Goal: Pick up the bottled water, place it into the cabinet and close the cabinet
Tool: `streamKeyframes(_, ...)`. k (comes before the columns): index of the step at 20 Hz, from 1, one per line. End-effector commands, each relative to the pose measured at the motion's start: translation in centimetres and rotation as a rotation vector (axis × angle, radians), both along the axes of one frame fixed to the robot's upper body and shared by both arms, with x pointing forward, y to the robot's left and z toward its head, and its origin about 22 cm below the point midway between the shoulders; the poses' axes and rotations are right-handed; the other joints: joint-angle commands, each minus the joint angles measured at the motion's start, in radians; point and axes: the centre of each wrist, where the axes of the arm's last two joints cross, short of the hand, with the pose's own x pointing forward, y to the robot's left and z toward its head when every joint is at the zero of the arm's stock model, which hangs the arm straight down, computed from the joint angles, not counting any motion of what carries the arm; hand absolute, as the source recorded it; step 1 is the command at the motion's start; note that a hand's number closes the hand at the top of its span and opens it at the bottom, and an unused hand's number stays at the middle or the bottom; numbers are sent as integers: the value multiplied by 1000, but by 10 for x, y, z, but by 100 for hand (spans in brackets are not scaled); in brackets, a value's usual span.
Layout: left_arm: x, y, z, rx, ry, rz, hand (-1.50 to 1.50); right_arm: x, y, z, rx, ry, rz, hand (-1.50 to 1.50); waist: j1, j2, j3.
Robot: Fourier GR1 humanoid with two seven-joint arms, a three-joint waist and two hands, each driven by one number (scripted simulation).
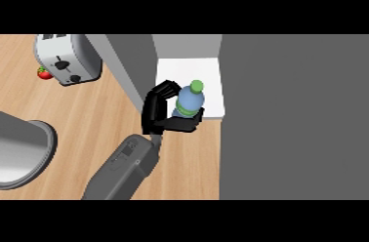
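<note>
Head view shows one hand (167, 114) with its fingers (163, 90) curled round the bottled water (190, 102), holding it upright over the white cabinet shelf (187, 70) (which hand it is I cannot tell). The bottle's green cap points up. A grey cabinet door (292, 119) fills the right side. On the wooden counter (86, 114) stand a toaster (66, 58), a red strawberry (45, 73) beside it, and a grey pot (22, 148) at left.
</note>
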Motion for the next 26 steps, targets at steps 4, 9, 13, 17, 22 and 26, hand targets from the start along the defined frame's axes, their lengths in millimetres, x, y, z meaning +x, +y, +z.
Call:
streamKeyframes(4, 32, -28, 30, 137, 37, 69, 150, 6, 2, 9, 45, -41, 20, -150, -17, 7, 0)
streamKeyframes(9, 54, -18, 32, 125, 89, 118, 150, 10, -10, 12, 45, -63, 6, -150, -18, 14, -1)
streamKeyframes(13, 73, -20, 45, 209, 79, 148, 150, 5, -10, 26, 36, -62, 33, -150, -24, 16, -1)
streamKeyframes(17, 84, -17, 47, 372, 100, 230, 150, 11, -17, 9, 49, -60, 20, -150, -35, 20, 0)
streamKeyframes(22, 86, 0, 31, 355, 146, 329, 150, 9, -9, 18, 39, -66, 45, -150, -59, 31, -2)
streamKeyframes(26, 90, 25, 25, 314, 156, 368, 150, 9, -17, 12, 44, -80, 37, -150, -55, 31, -2)
